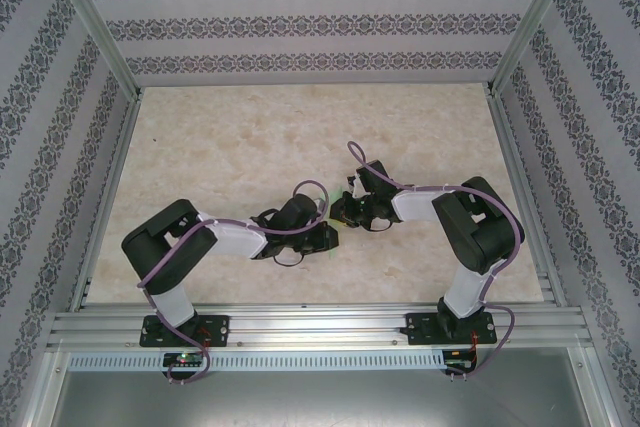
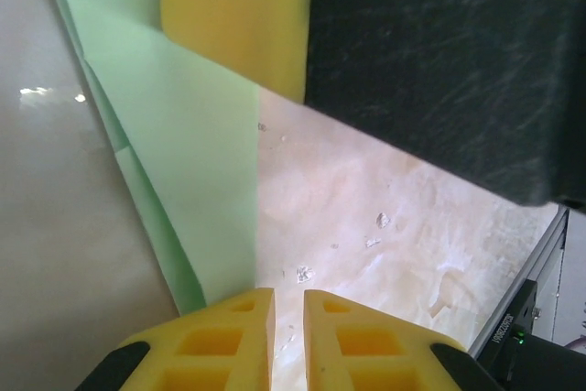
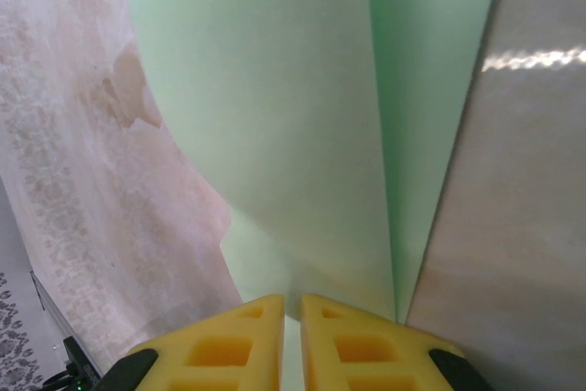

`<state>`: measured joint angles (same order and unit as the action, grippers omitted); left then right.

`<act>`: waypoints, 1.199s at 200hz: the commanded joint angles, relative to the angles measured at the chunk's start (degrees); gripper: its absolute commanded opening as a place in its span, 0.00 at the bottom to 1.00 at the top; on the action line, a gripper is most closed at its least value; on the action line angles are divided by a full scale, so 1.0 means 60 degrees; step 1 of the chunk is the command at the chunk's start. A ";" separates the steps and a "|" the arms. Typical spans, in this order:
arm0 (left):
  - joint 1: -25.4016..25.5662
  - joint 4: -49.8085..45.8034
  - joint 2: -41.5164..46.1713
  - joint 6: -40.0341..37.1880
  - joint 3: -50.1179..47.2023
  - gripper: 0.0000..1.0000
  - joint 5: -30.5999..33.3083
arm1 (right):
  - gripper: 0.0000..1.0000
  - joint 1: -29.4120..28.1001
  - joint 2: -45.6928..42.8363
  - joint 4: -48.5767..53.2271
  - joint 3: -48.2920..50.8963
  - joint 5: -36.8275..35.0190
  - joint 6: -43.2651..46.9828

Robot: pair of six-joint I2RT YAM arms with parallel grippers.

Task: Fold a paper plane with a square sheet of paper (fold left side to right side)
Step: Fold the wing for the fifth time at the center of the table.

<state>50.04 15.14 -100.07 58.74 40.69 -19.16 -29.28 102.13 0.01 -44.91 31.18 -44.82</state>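
Looking from above, I saw my two arms bent inward over the middle of the marbled table (image 1: 230, 137), with my left gripper (image 1: 323, 237) and my right gripper (image 1: 342, 211) just beside each other. The mint-green paper (image 3: 275, 116) lay there between them, and from above it was mostly hidden under the grippers. At my right wrist, the yellow fingers (image 3: 229, 345) stood very narrow, and the green paper went down into the thin slit between them, but I was not pinching it. From there the paper spread upward in long folded layers, with one sharp crease running along its right part. At my left wrist, the fingers (image 2: 224, 341) were also almost together, but through the slit I saw the pale table, not paper. The paper (image 2: 192, 162) was to the left in that view, in overlapped folded layers, and its lower end reached the tip of one finger. I could not tell if that finger pressed it. One yellow finger of the right gripper (image 2: 238, 16) rested on the paper at the top.
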 commanded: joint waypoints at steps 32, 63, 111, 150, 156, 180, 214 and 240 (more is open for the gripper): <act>0.0300 0.0459 -0.0233 -0.0107 -0.0097 0.18 -0.0280 | 0.15 -0.0148 0.0571 0.1057 0.0164 -0.0743 0.0341; 0.0440 -0.0037 -0.0227 -0.0108 -0.0233 0.17 -0.0111 | 0.15 -0.0145 0.0588 0.1087 0.0095 -0.0774 0.0403; 0.0676 -0.1039 -0.0180 -0.0122 -0.0604 0.15 0.0226 | 0.15 -0.0086 0.0532 0.1157 -0.0150 -0.0904 0.0581; 0.0852 -0.1453 -0.0292 -0.0162 -0.0593 0.15 0.0227 | 0.15 0.0045 0.0524 0.1254 -0.0353 -0.0919 0.0753; 0.0884 -0.1545 -0.0312 -0.0187 -0.0544 0.15 0.0224 | 0.15 0.0060 0.0540 0.1283 -0.0387 -0.0919 0.0760; 0.1015 -0.1848 -0.0383 -0.0239 -0.0431 0.14 0.0236 | 0.15 0.0153 0.0586 0.1368 -0.0518 -0.0919 0.0818; 0.1093 -0.1796 -0.0472 -0.0109 -0.0566 0.13 0.0235 | 0.15 0.0393 0.0585 0.1493 -0.0797 -0.0897 0.0990; 0.1137 -0.1711 -0.0526 -0.0049 -0.0626 0.13 0.0239 | 0.15 0.0608 0.0735 0.1588 -0.1042 -0.0933 0.1164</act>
<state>53.34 15.33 -100.51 58.37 39.97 -13.34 -28.32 103.83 7.77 -49.69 32.10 -40.47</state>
